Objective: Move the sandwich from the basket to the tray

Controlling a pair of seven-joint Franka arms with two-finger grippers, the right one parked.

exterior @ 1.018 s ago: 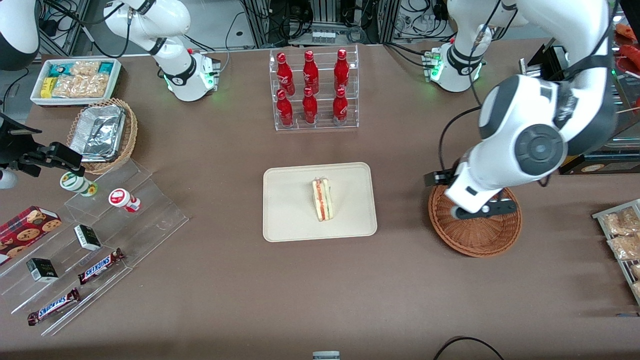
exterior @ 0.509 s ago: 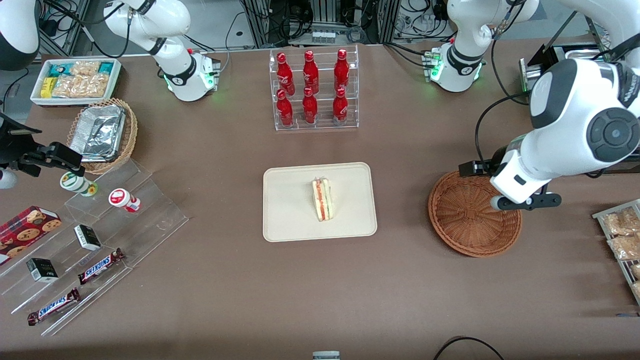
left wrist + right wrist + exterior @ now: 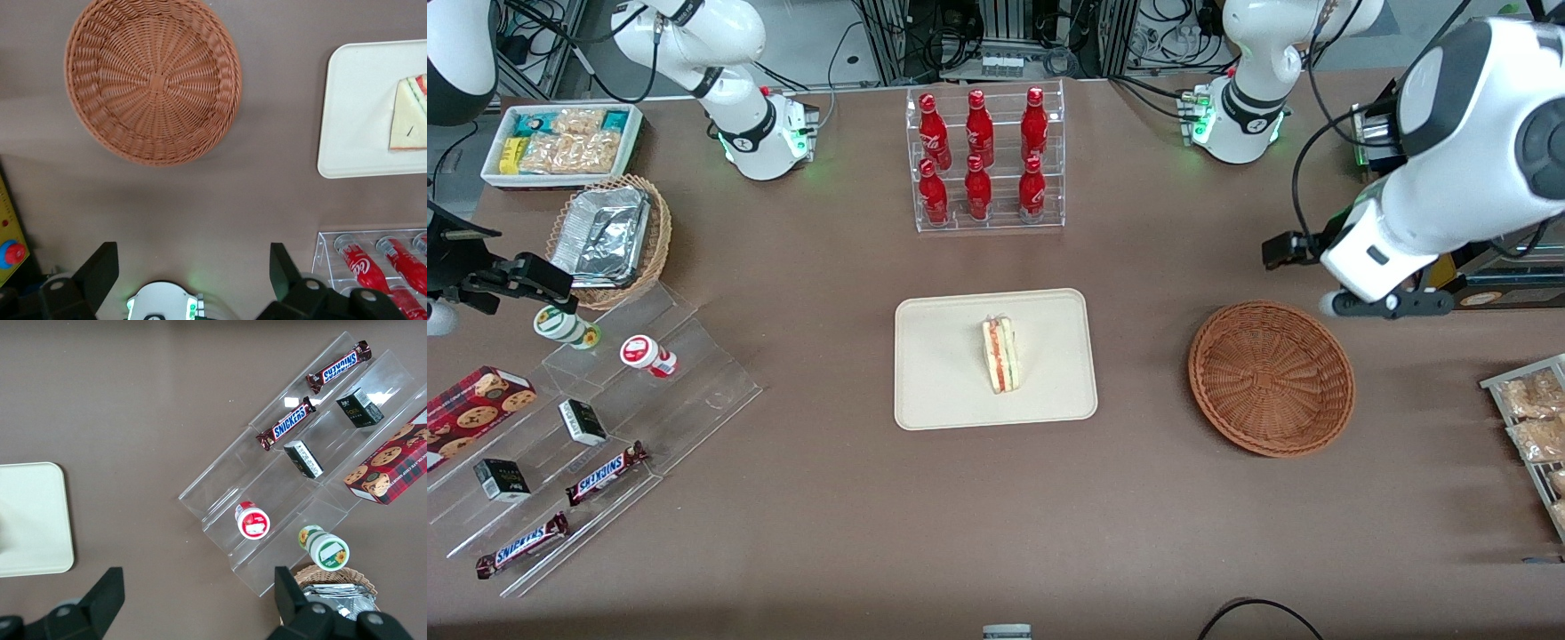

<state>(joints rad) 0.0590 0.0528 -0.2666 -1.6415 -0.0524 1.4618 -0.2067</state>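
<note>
Bench (image 3: 800, 498) carries, toward the parked arm's end, a stepped clear display (image 3: 605, 427) of snack bars and small pots; not part of the task. Tray (image 3: 951, 391) sits mid-bench, nearer the front camera than the rack of red bottles (image 3: 985, 160). Sandwich (image 3: 1001, 355) stands on edge on the tray, filling edge showing red and green, nothing touching it. Basket (image 3: 1271, 379) stands well apart from the tray toward the working arm's end; wrist view shows its weave bare, nothing inside (image 3: 153, 80). Gripper (image 3: 1383, 305) hangs above the bench just beside the basket rim, farther from the front camera than the basket; jaws spread wide and holding nothing, both fingers (image 3: 100, 273) visible in the wrist view. Judgement: transfer done, sandwich delivered and released. Remaining: at most, parking the arm.
</note>
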